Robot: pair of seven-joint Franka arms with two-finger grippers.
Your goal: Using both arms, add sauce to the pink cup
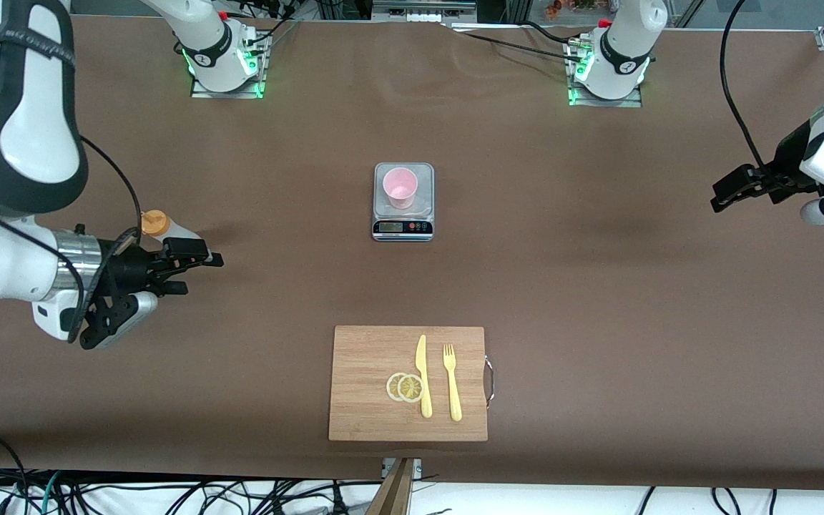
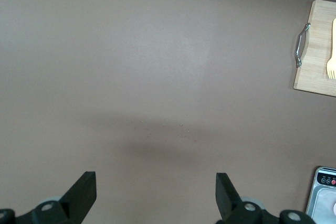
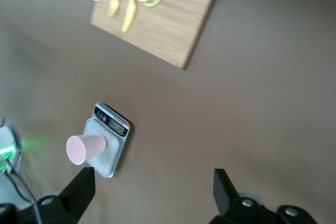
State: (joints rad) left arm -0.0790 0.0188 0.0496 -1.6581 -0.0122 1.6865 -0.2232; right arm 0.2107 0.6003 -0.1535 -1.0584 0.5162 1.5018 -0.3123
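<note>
The pink cup (image 1: 400,187) (image 3: 84,148) stands upright on a small silver kitchen scale (image 1: 403,229) (image 3: 113,162) at the middle of the table. The sauce bottle (image 1: 157,224), whitish with an orange cap, stands toward the right arm's end of the table; its lower part is hidden by my right gripper (image 1: 199,273) (image 3: 153,182). That gripper hangs open over the table close beside the bottle, holding nothing. My left gripper (image 1: 718,199) (image 2: 156,182) hangs open and empty over bare table at the left arm's end.
A wooden cutting board (image 1: 369,390) (image 3: 173,19) (image 2: 315,51) lies nearer the front camera than the scale. On it are a yellow knife (image 1: 423,375), a yellow fork (image 1: 452,383) and two lemon slices (image 1: 405,387). The scale's corner (image 2: 324,198) shows in the left wrist view.
</note>
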